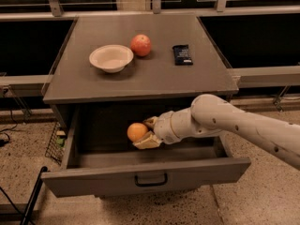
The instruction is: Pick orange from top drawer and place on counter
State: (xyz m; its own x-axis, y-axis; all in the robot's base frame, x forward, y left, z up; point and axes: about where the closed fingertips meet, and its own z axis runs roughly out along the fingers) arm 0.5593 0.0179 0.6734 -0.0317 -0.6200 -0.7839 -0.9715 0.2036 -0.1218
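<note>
The orange (136, 131) is inside the open top drawer (197, 168), left of its middle. My gripper (144, 133) reaches into the drawer from the right, with one finger above the orange and one below it, shut on the fruit. The orange sits a little above the drawer floor. The counter (154, 76) is the grey cabinet top right above the drawer.
On the counter stand a white bowl (111, 57), a red round fruit (140, 45) next to it and a black packet (182, 54) at the right. My arm (243, 125) crosses the drawer's right side. A dark pole (33, 196) leans at the lower left.
</note>
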